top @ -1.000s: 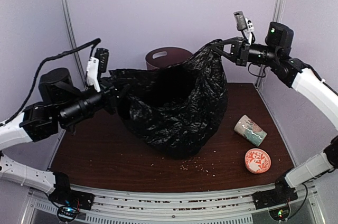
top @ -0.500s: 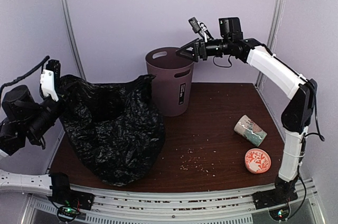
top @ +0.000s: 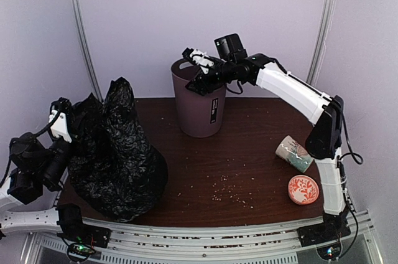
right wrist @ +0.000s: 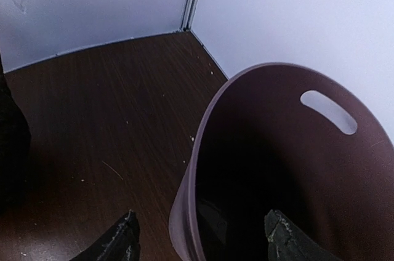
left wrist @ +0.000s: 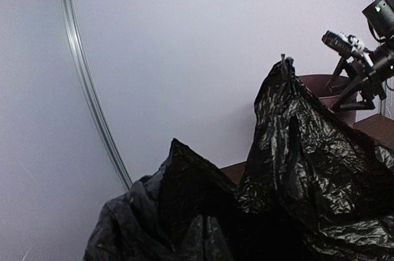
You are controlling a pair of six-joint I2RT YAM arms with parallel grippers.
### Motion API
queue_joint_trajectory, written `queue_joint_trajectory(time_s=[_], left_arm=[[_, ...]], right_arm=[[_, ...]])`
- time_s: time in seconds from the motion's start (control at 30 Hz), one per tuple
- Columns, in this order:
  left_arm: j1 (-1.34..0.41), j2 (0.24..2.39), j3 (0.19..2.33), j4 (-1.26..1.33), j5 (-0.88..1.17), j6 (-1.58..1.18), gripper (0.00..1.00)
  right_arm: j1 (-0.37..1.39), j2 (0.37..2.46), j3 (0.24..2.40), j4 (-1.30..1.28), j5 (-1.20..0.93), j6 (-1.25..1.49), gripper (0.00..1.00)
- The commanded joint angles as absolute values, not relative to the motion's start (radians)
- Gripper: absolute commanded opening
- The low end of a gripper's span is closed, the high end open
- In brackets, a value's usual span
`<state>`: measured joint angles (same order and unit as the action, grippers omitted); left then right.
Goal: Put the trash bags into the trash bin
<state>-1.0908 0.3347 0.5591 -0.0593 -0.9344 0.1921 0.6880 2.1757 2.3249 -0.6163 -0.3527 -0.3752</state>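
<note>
Behind the right gripper (top: 191, 84), the right arm (top: 292, 89) wears white shells between black joints, with a thin black cable (top: 344, 142) alongside. Its fingers (right wrist: 125, 244) are black (tips scuffed pale). The left arm (top: 34, 170) is mostly black.

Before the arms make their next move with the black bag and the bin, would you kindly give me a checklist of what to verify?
1. The trash bin stands upright on the table: ok.
2. The right gripper is open, one finger on either side of the bin's rim: ok.
3. The left gripper is shut on the trash bag: ok, though its fingers are buried in the folds.
4. The bag is near the bin: not ok; it sits heaped at the table's left edge, apart from the bin.
5. The bin's inside is free: cannot tell; its bottom is dark.
6. The mug is clear of the path: ok; it lies on its side at the right.
</note>
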Motion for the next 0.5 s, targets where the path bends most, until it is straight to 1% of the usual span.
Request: queue_joint_trajectory(time_s=[0.0, 0.2, 0.33, 0.47], left_arm=[[-1.074, 0.284, 0.555, 0.008, -0.905, 0.221, 0.00], [-1.061, 0.212, 0.538, 0.026, -0.919, 0.234, 0.00], [-1.055, 0.210, 0.536, 0.026, -0.912, 0.232, 0.00], [-1.054, 0.243, 0.533, 0.016, -0.860, 0.233, 0.00]], right_arm=[[0.732, 2.213, 2.361, -0.664, -0.161, -0.468, 0.68], [0.787, 2.183, 2.320, -0.780, -0.152, -0.555, 0.55], [0.810, 2.084, 2.205, -0.810, -0.193, -0.571, 0.47], [0.823, 1.992, 2.083, -0.774, -0.223, -0.554, 0.33]])
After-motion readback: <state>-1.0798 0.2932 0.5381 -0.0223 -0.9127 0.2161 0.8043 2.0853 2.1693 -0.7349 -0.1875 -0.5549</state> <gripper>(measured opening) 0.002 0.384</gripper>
